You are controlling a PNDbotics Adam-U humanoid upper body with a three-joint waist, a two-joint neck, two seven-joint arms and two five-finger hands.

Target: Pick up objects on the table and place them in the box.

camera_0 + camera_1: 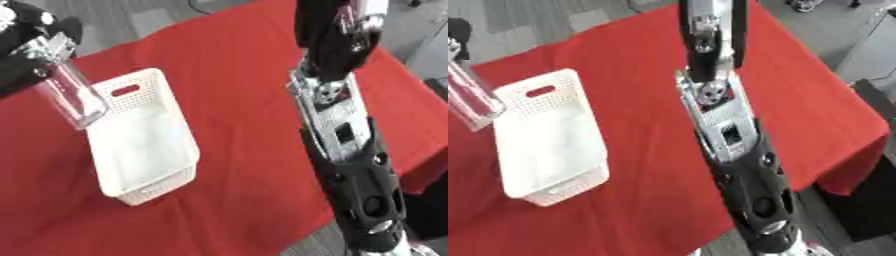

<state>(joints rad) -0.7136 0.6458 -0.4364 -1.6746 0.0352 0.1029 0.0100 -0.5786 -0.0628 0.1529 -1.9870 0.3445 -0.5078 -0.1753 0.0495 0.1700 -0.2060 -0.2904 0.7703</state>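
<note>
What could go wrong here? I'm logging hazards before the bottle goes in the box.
1. The left hand holds the clear bottle tilted beside the box's left rim, not over the inside; released now, it might hit the rim or land on the red cloth.
2. The box looks light and the cloth smooth, so a knock from the bottle could shift it.
3. The right arm blocks much of the view.

- I saw one white box (144, 145) on the table.
- I counted one clear bottle (74, 95), held up at the box's left edge.
- There was one red table (236, 65).
- I had two arms in view: my left (17, 55) and my right (346, 150).
</note>
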